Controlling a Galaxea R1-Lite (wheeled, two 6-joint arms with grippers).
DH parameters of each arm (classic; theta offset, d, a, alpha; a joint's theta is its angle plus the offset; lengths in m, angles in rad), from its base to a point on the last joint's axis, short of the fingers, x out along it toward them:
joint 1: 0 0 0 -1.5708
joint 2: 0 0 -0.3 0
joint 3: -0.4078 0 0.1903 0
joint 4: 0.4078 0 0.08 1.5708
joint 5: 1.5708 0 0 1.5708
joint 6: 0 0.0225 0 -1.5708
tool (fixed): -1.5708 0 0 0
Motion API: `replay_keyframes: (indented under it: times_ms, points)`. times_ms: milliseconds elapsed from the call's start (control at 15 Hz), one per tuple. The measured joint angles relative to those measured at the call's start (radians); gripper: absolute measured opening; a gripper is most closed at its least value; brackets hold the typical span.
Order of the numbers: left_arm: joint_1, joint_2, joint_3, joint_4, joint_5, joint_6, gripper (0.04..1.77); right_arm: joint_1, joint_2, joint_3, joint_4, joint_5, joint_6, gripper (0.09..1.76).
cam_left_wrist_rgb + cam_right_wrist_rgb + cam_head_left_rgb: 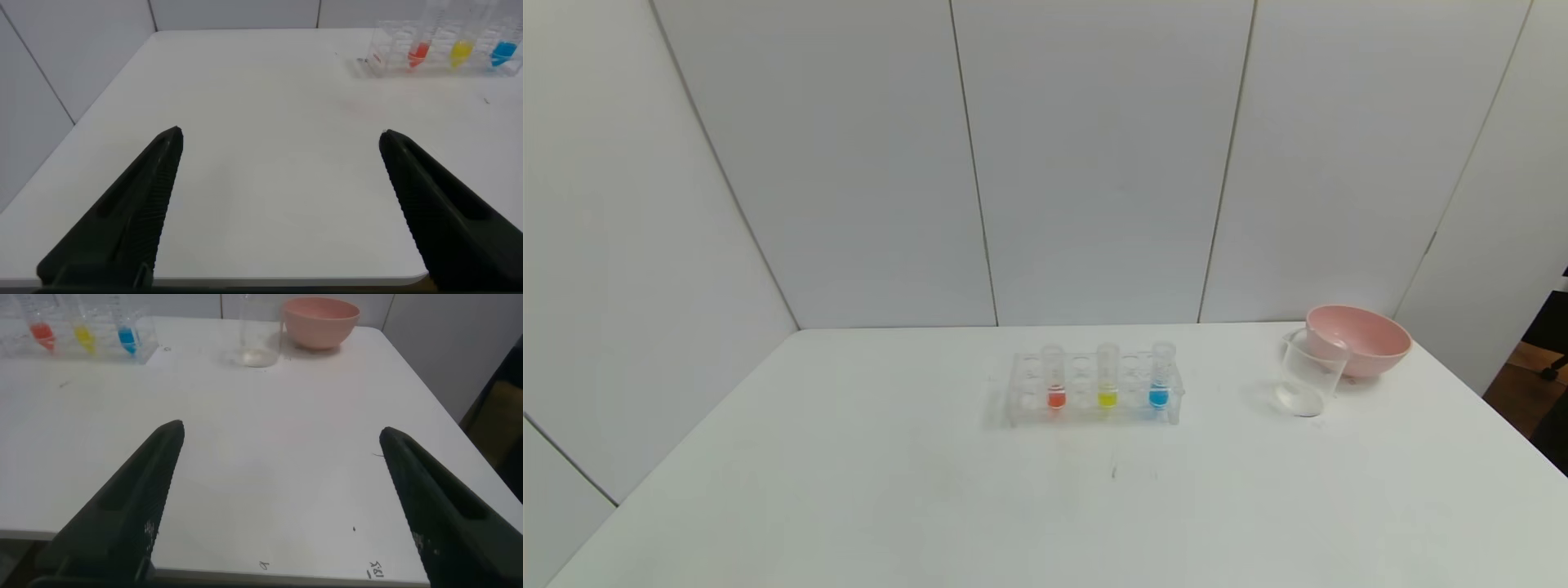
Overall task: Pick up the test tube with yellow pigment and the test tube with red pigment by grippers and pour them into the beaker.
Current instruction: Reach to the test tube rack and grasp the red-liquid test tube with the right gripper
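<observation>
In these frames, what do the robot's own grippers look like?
Only the fingers show, in the wrist views. The left gripper has two matte black fingers that taper to blunt tips, with fine ribbing along their inner faces. The right gripper looks the same. No cables, markings or arm segments are visible.

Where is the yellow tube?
The test tube with yellow pigment stands mid-table in the clear rack, between the red tube and blue tube.

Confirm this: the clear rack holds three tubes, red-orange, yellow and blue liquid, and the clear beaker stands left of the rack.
Wrong side. The clear glass beaker stands right of the clear plastic rack, beside the pink bowl, as the head view shows. The tube colours are right.
</observation>
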State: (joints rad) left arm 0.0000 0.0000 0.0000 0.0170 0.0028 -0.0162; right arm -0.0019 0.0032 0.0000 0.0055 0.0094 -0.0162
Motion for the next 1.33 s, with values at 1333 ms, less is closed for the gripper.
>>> replay_keyframes:
  times_ms: [1333]
  points:
    - [0.0, 0.0, 0.0, 0.0, 0.0, 0.0, 1.72, 0.0, 0.0, -0.001, -0.004, -0.009, 0.006, 1.71]
